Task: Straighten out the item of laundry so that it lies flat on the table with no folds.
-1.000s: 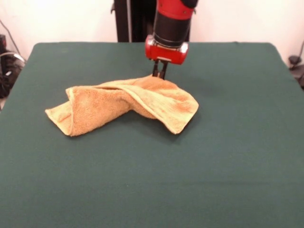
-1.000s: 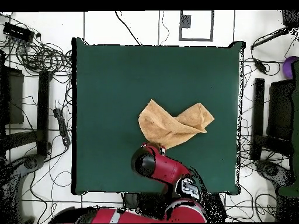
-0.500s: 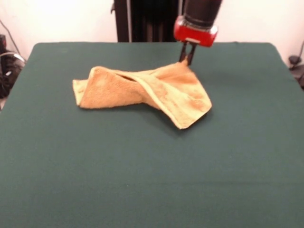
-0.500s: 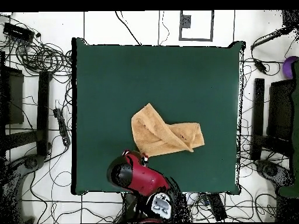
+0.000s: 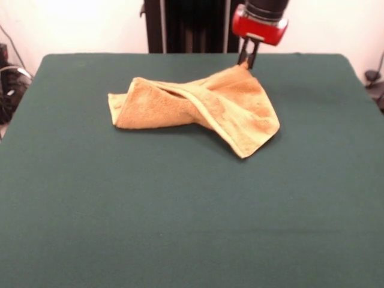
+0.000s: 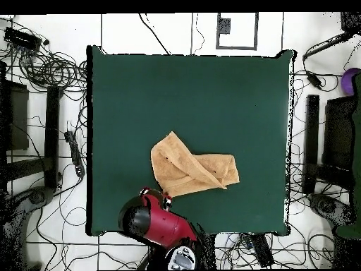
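The golden-tan towel (image 5: 198,107) lies folded and twisted on the dark green table (image 5: 180,216), its far right corner lifted. My gripper (image 5: 246,62) hangs from the red and black arm at the top right of the front view, shut on that raised corner. In the overhead view the towel (image 6: 192,168) lies below the table's middle (image 6: 190,92), and the red arm covers the gripper (image 6: 167,197) at the towel's lower left corner. The towel's left half is doubled over itself; a fold runs across its middle.
Cables (image 6: 49,67) and dark equipment (image 6: 14,116) lie on the floor around the table in the overhead view. A black post (image 5: 180,24) stands behind the table's far edge. The arm's red body (image 6: 151,222) overhangs the table's robot-side edge.
My gripper has moved up and to the right in the front view, toward the table's far edge, dragging the towel along by its corner. The towel's left end has slid right.
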Controlling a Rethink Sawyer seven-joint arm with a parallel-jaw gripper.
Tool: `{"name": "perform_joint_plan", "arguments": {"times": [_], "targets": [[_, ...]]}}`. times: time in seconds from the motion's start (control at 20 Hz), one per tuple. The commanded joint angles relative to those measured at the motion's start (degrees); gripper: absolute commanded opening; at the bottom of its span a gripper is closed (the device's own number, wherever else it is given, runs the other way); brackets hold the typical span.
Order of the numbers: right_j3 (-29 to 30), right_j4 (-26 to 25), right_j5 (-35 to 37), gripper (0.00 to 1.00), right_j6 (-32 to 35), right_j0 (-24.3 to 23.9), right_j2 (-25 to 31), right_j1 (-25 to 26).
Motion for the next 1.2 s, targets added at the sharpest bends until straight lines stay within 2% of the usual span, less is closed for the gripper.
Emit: {"name": "perform_joint_plan", "arguments": {"times": [0.05,0.3,0.65,0.95,1.2], "targets": [[3.1,5.4,0.6,0.0,18.9,-0.4,7.2,3.3],[2.5,5.6,-4.2,0.0,22.0,-1.9,10.6,6.4],[5.0,11.5,-2.6,0.0,28.9,4.6,10.8,4.0],[5.5,14.2,-1.0,0.0,31.6,7.9,11.0,2.7],[5.1,16.1,2.5,0.0,33.5,11.5,8.7,1.0]]}}
